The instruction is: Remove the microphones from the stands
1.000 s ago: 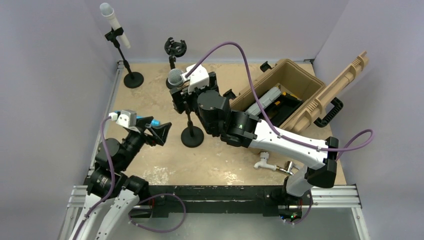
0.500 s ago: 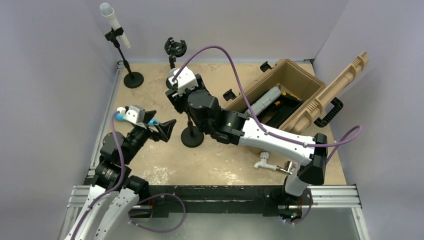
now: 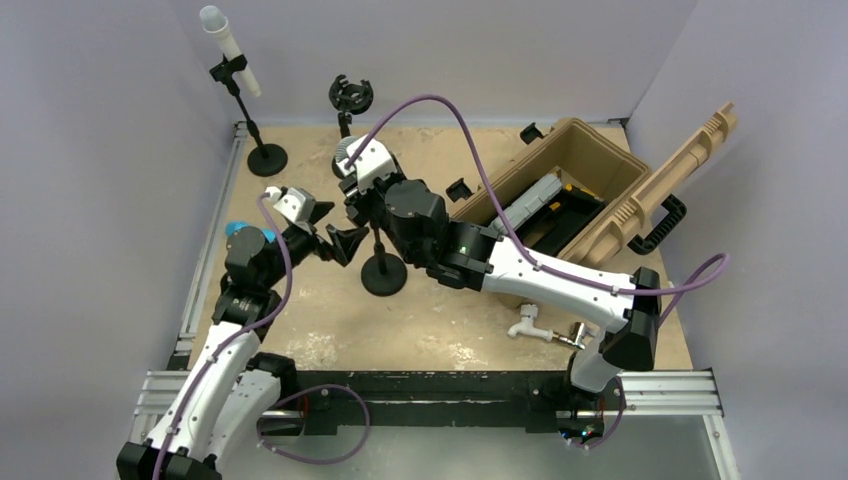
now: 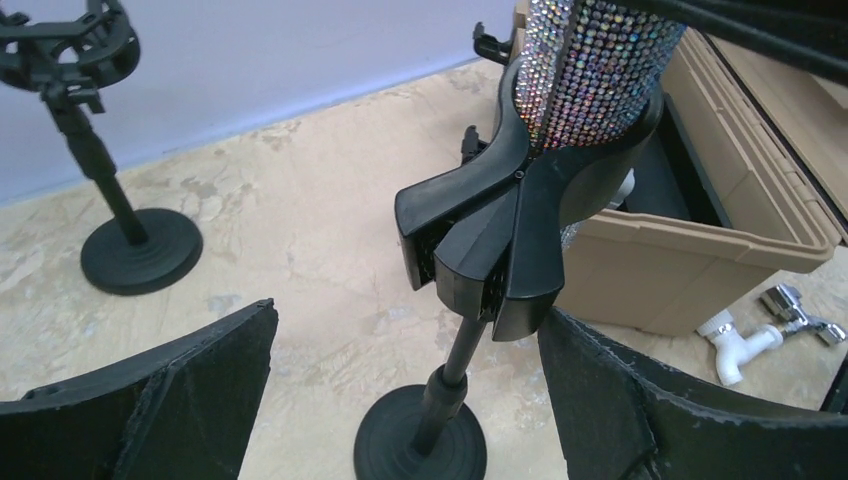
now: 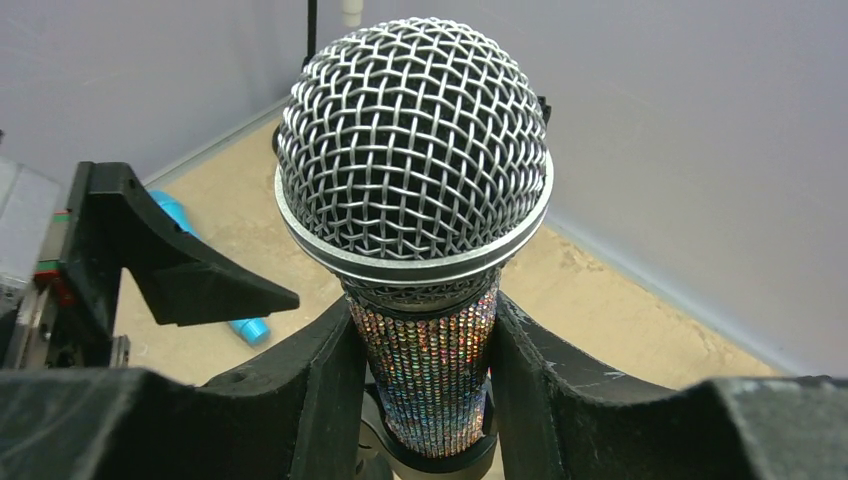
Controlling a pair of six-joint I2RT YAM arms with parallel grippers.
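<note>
right pincer [image 5: 425,380] clamped, it seems, on microphone [image 5: 413,150] | left pincer [image 4: 410,395] apart, near stand [image 4: 420,447] | microphone seated in clip [image 4: 500,235]

I see my left gripper [image 4: 408,312] spread wide, its fingers [image 4: 160,400] low on either side of the stand [image 4: 420,445], not touching it; the glittery mic [image 4: 590,70] sits tilted in the black clip [image 4: 500,230]; tan case [image 4: 700,260] just behind; second stand [image 4: 130,250] far left; white fitting [image 4: 735,345] at right.
</note>
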